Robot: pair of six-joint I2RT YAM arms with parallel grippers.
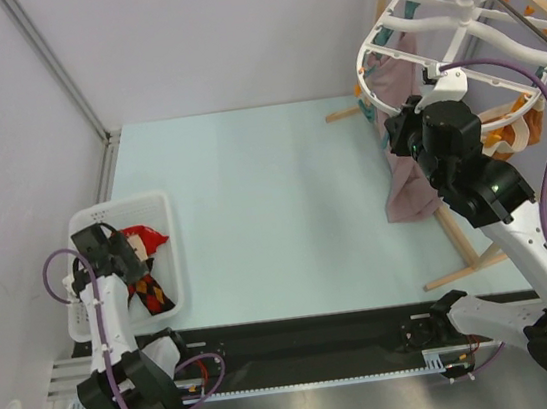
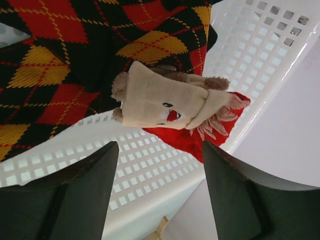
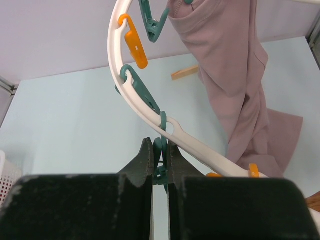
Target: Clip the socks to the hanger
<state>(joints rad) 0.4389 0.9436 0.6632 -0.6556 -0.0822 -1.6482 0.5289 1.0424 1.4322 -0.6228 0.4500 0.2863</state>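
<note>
Socks (image 2: 60, 60), black with red, orange and yellow argyle diamonds, lie in the white lattice basket (image 2: 250, 50) beside a beige bear-faced piece (image 2: 160, 102) on red fringed cloth (image 2: 185, 137). The left gripper (image 2: 157, 150) hangs spread over them. The right gripper (image 3: 160, 150) pinches a teal clip (image 3: 159, 170) on the hanger (image 3: 114, 55).

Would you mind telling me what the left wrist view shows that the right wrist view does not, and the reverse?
Only left wrist: the socks, a beige bear-face item with red fringe, and the open left gripper. Only right wrist: the hanger, the pink cloth, and the right gripper shut on a teal clip. Both: the white basket, just a corner in the right wrist view.
</note>
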